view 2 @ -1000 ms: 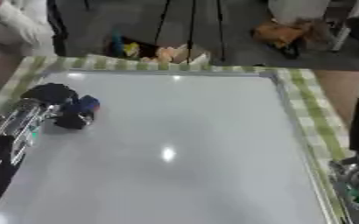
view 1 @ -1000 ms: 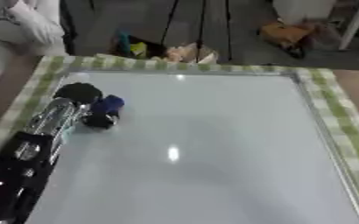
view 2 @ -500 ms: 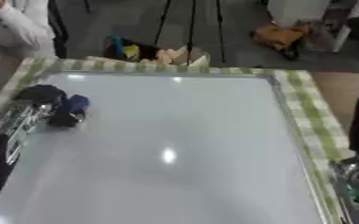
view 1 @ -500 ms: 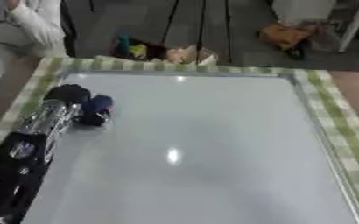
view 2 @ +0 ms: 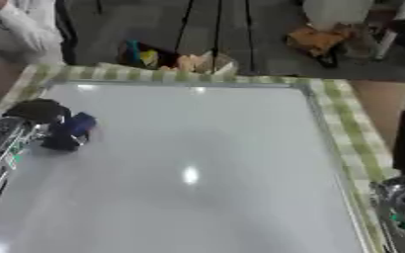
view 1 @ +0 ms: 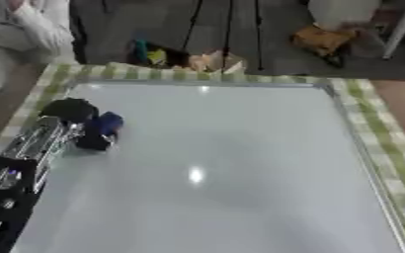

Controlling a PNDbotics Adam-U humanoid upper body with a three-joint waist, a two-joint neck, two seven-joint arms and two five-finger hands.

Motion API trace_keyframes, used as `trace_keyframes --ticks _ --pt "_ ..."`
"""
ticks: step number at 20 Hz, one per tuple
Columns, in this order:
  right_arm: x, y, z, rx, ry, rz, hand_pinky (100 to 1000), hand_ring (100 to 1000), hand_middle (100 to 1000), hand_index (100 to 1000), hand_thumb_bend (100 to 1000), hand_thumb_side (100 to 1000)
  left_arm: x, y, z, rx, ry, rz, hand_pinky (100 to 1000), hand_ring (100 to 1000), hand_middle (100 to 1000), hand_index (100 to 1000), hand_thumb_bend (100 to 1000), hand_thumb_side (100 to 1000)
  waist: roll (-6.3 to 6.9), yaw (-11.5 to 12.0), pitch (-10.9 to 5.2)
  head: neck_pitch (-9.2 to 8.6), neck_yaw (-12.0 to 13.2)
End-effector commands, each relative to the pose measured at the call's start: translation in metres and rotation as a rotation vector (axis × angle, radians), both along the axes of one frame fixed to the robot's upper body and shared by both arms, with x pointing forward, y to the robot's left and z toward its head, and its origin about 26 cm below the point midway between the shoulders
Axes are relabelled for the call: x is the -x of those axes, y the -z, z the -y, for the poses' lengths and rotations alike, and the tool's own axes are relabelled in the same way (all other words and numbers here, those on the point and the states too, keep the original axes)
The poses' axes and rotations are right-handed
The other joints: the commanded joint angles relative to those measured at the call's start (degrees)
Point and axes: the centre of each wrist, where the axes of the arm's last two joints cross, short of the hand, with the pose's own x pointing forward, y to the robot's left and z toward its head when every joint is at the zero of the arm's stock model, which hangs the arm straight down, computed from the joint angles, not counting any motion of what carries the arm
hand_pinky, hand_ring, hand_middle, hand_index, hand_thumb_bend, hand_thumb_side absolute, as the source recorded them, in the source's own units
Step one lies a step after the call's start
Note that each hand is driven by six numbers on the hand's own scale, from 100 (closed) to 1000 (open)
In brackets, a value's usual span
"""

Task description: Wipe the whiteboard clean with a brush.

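The whiteboard (view 1: pixel 232 168) lies flat and fills most of both views; I see no marks on its surface, only a glare spot. My left hand (view 1: pixel 69 111) rests on the board's left part, fingers curled round a blue brush (view 1: pixel 102 129) that touches the surface. The left arm runs down to the lower left corner. Of my right arm only the forearm, wrist and hand (view 2: pixel 402 197) show, at the right edge of the right eye view beside the board.
A green checked cloth (view 1: pixel 375 123) lies under the board and shows along its far and right sides. Beyond the far edge are tripod legs, a bag and small things on the floor. A person in white stands at the far left corner.
My left hand with the brush has slid a little toward the board's left edge and near side. The right arm has stayed still.
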Motion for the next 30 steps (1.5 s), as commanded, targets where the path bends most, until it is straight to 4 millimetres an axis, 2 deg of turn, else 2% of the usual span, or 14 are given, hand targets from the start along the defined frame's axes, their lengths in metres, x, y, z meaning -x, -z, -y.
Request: trace_keyframes --ticks 1,4,9,18,30 --pt "0.002 -0.007 0.003 0.012 0.011 0.027 841 919 660 855 100 1000 0.006 -0.015 0.001 -0.025 0.029 0.01 225 421 381 611 100 739 0.08 -0.1 -0.99 -0.1 0.0" --pt "0.002 -0.007 0.003 0.011 0.012 0.025 841 920 660 855 100 1000 0.008 -0.016 0.003 -0.025 0.037 0.008 220 419 378 609 100 740 0.06 -0.1 -1.0 -0.24 0.1" --pt "0.002 -0.005 0.002 0.01 0.006 0.021 841 920 659 855 100 1000 0.002 -0.006 0.012 0.016 0.011 0.025 204 410 371 606 100 742 -0.15 -0.2 -1.06 -0.62 0.4" --pt "0.002 -0.006 0.001 0.013 -0.006 0.025 841 919 660 854 100 1000 -0.021 0.012 0.002 0.033 -0.179 0.058 203 408 369 604 100 726 -0.15 -0.5 -1.11 -0.79 0.6" --pt "0.002 -0.005 0.001 0.01 0.0 0.022 840 919 658 854 100 1000 -0.022 0.014 -0.001 0.035 -0.167 0.047 204 408 368 602 100 734 -0.03 -0.4 -1.13 -0.5 0.5"
